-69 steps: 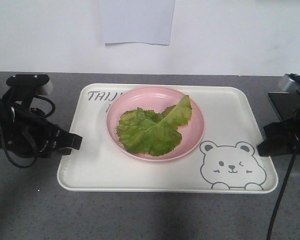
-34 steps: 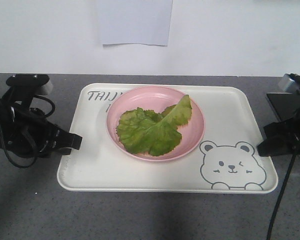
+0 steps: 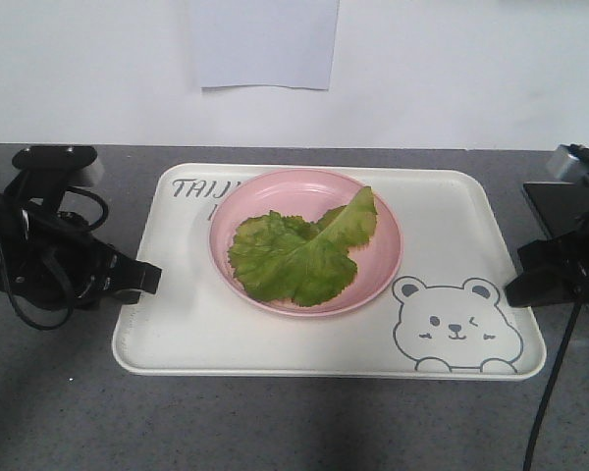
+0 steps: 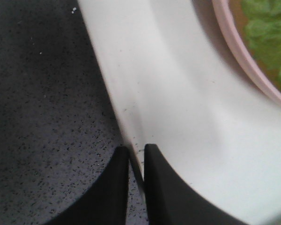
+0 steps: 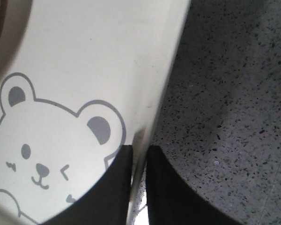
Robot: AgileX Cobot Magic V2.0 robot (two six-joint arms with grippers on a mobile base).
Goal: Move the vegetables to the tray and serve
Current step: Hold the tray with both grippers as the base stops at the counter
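Observation:
The cream-white tray (image 3: 206,324) with its grey bear drawing is held up above the grey table by both grippers. On it stands a round pink plate (image 3: 304,179) holding the vegetables (image 3: 299,253), flat green lettuce leaves. My left gripper (image 3: 149,278) is at the tray's left edge, and in the left wrist view the left gripper (image 4: 136,149) is shut on the thin rim of the tray (image 4: 178,93). My right gripper (image 3: 517,285) is at the right edge. Seen from the right wrist, the right gripper (image 5: 139,149) pinches the rim of the tray (image 5: 84,56) beside the bear.
A white wall with a taped sheet of paper (image 3: 265,44) rises just behind the table's far edge. Black cables (image 3: 555,373) hang from both arms over the speckled grey tabletop (image 3: 275,422) in front.
The paper on the wall has shifted slightly left in the view. The tray, the plate and both grippers keep the same places in the picture.

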